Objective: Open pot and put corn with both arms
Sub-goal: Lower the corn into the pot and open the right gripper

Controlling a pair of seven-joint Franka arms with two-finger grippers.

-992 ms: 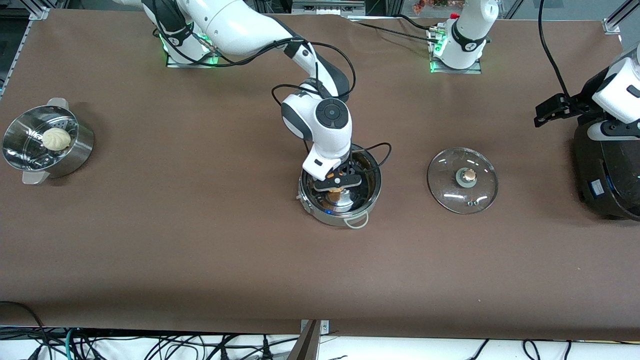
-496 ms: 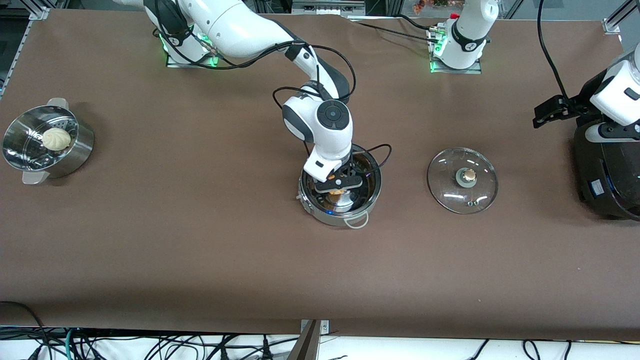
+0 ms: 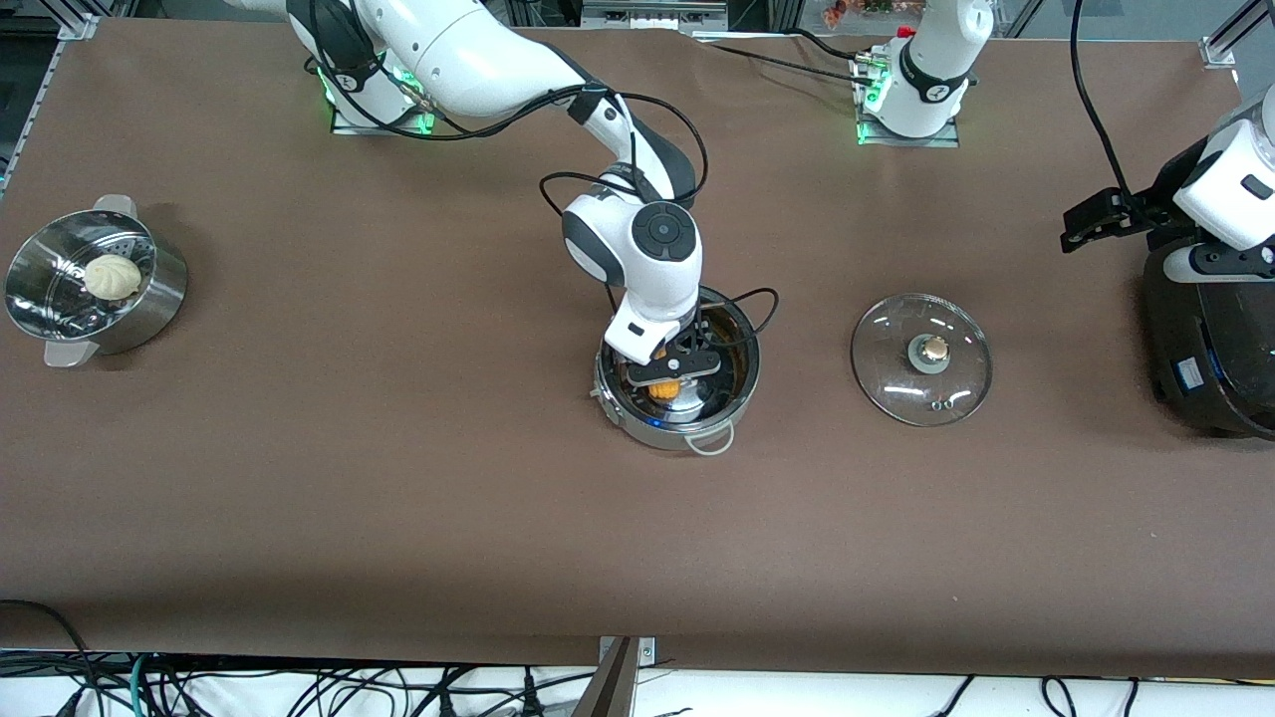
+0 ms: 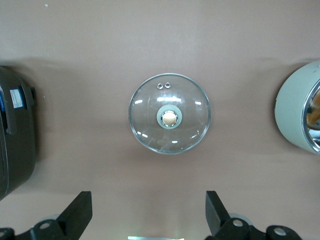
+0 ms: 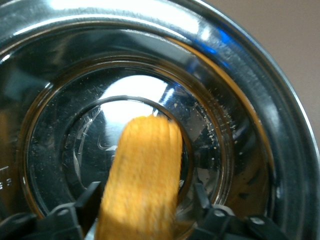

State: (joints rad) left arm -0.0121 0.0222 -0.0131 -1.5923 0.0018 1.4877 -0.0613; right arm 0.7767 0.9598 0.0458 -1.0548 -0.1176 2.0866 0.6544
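Observation:
The steel pot (image 3: 742, 383) stands open at mid-table. Its glass lid (image 3: 921, 358) with the tan knob lies flat on the table beside it, toward the left arm's end. My right gripper (image 3: 669, 373) is down inside the pot. In the right wrist view the corn (image 5: 145, 170) lies between its spread fingers (image 5: 146, 194) over the pot's bottom (image 5: 250, 100), with a gap to one finger. The corn's orange end (image 3: 664, 389) shows under the hand. My left gripper (image 3: 1086, 224) is open and empty over the black cooker, and its wrist view (image 4: 148, 215) shows the lid (image 4: 169, 114) and the pot's wall (image 4: 295, 115).
A steel steamer bowl (image 3: 149, 309) with a white bun (image 3: 112, 276) stands at the right arm's end of the table. The black cooker (image 3: 1205, 339) stands at the left arm's end, also seen in the left wrist view (image 4: 15, 130). Bare brown table lies nearer the front camera.
My right hand has shifted slightly inside the pot, and more of the orange corn now shows beneath it. The left arm has barely moved.

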